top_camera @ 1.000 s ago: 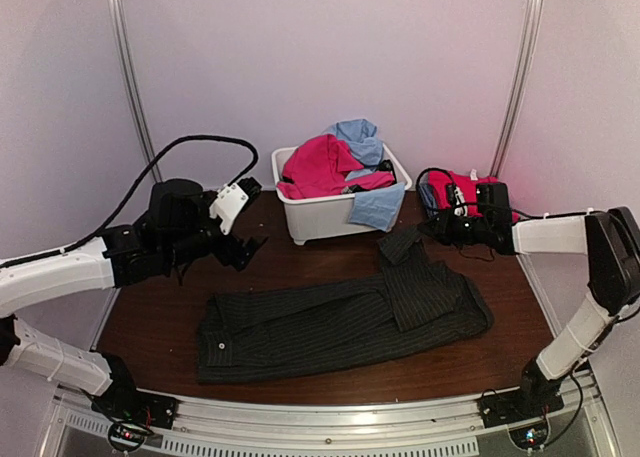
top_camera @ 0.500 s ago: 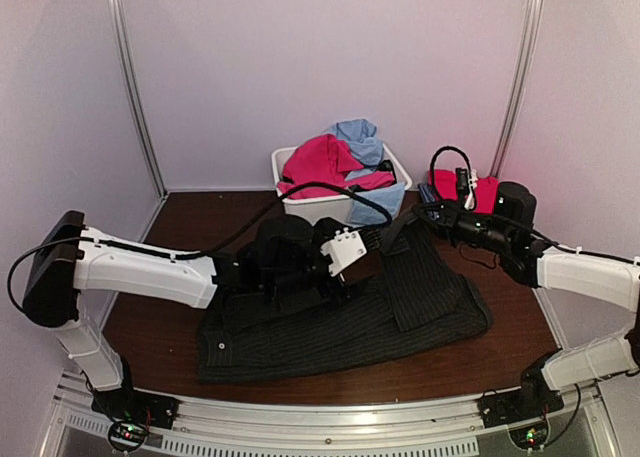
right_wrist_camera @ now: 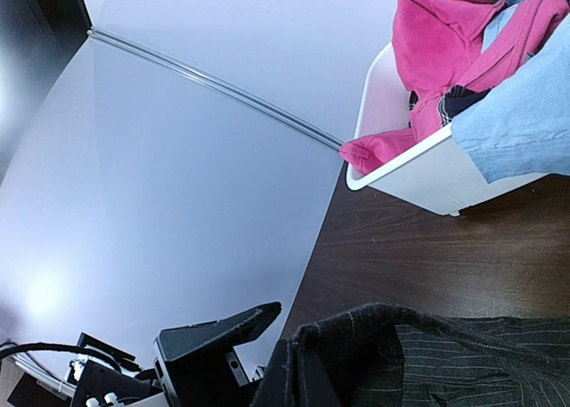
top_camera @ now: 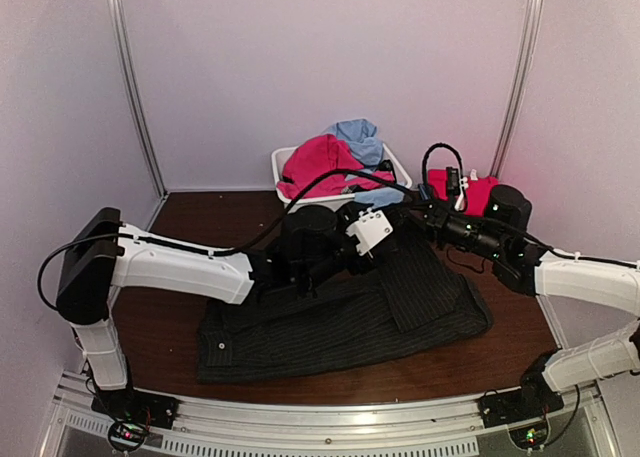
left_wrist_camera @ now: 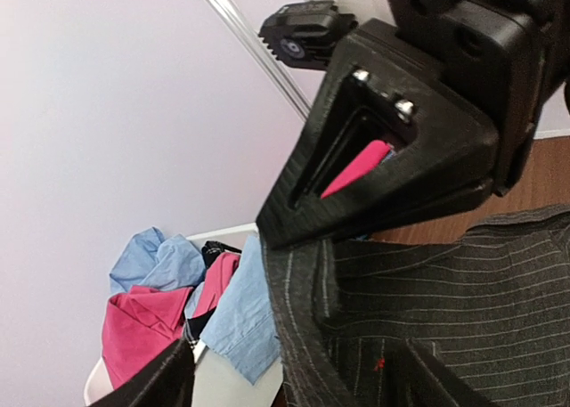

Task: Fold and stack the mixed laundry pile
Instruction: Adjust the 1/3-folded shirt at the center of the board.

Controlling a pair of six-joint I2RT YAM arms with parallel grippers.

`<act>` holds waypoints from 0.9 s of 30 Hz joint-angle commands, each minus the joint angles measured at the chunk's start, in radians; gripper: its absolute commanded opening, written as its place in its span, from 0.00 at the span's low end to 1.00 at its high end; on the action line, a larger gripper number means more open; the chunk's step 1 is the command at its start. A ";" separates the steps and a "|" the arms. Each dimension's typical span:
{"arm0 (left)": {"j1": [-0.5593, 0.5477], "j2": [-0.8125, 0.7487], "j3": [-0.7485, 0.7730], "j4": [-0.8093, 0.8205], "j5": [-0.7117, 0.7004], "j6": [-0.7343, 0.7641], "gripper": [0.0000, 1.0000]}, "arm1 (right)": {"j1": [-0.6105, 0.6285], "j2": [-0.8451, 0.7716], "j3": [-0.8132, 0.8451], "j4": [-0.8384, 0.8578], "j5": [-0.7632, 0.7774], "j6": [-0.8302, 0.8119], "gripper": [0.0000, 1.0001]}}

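Compared with a second ago, the left arm (top_camera: pixel 180 267) now reaches across from the left, high over the pinstriped shirt (top_camera: pixel 340 322) spread on the tabletop (top_camera: pixel 165 322). The shirt's far right corner is lifted, pinched in the clenched right fingers (left_wrist_camera: pixel 427 175). At that raised edge the left fingers (left_wrist_camera: pixel 165 380) stand apart, gripping nothing. The right arm (top_camera: pixel 590 277) stretches in high from the right. Behind, the pile (top_camera: pixel 335 157) fills the tub (right_wrist_camera: pixel 419 171).
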 commanded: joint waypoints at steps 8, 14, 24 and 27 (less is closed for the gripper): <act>-0.001 0.034 0.097 0.043 -0.099 0.065 0.18 | 0.030 -0.026 0.002 0.028 0.025 0.012 0.00; -0.003 0.010 0.156 -0.104 -0.034 0.045 0.00 | 0.026 -0.079 0.012 -0.007 -0.002 -0.016 0.01; -0.093 -0.149 0.229 -0.524 0.334 0.003 0.00 | -0.220 -0.398 0.076 -0.464 0.065 -0.339 0.74; -0.151 -0.136 0.299 -0.642 0.417 -0.002 0.00 | -0.293 -0.455 0.120 -0.553 0.112 -0.440 0.82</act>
